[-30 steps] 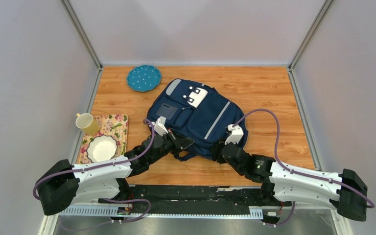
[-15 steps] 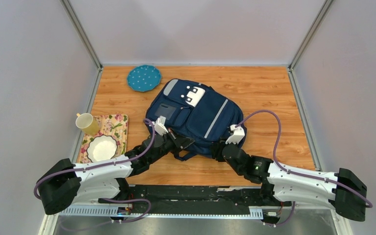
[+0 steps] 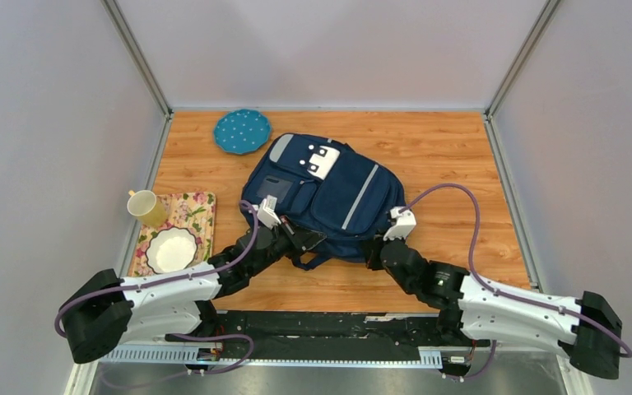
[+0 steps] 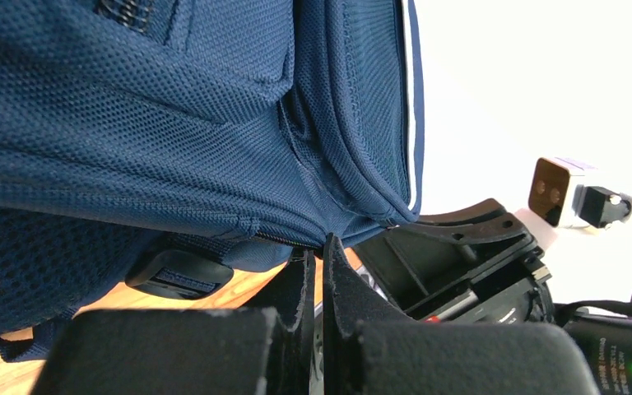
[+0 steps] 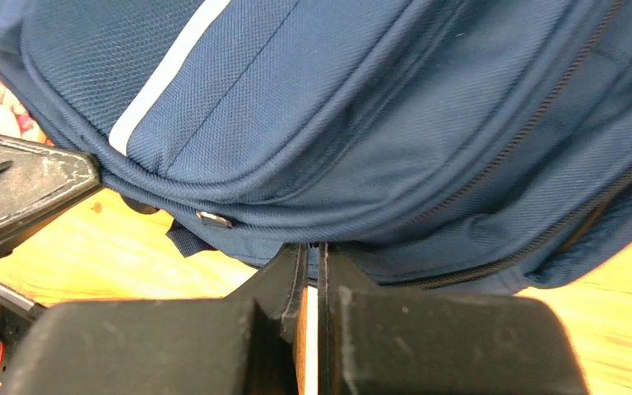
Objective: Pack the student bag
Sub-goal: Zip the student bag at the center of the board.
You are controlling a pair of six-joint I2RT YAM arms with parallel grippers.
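Observation:
The student bag [image 3: 329, 193], navy blue with a thin grey stripe and a white patch, lies flat in the middle of the wooden table. My left gripper [image 3: 299, 239] is at its near-left corner. In the left wrist view the gripper [image 4: 321, 245] is shut, its tips pinching the student bag [image 4: 173, 123] at the lower seam by a zipper. My right gripper [image 3: 375, 247] is at the near-right edge. In the right wrist view it [image 5: 317, 248] is shut, tips nipping a fold on the underside of the student bag [image 5: 337, 123].
A blue dotted plate [image 3: 242, 131] lies at the back left. A yellow mug [image 3: 146, 206] and a white bowl [image 3: 171, 249] sit on a floral tray [image 3: 199, 210] at the left. Grey walls close in on three sides.
My right gripper has closed onto the bag's near edge. The bag has slid and turned a little to the left. The left gripper has stayed shut in place.

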